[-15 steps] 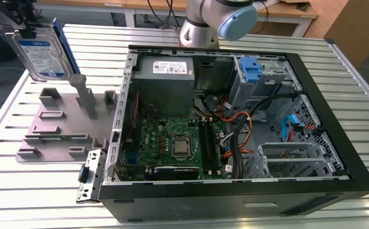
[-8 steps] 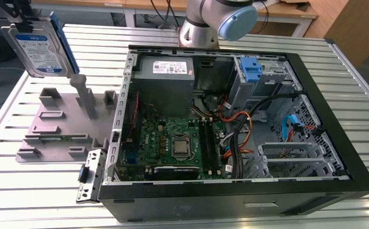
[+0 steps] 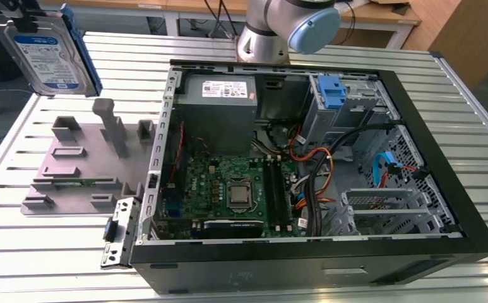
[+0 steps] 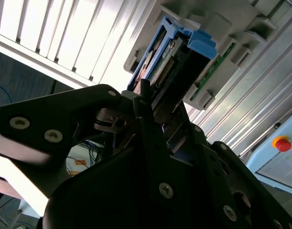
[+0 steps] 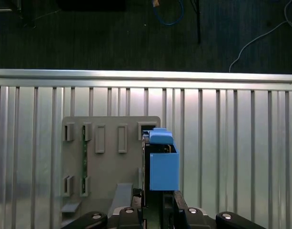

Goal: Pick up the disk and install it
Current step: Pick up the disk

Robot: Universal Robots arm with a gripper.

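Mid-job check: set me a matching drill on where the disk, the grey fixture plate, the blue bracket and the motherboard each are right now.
1 disk
2 grey fixture plate
3 blue bracket
4 motherboard

A flat on the case floor
B on the table, outside the case
C clamped in the gripper, up off the table
D in a drive bay at the case's far end

Pairs: 1-C, 2-B, 3-D, 4-A

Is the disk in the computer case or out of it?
Out. The gripper holds the disk on edge above the grey plate, outside the open case.
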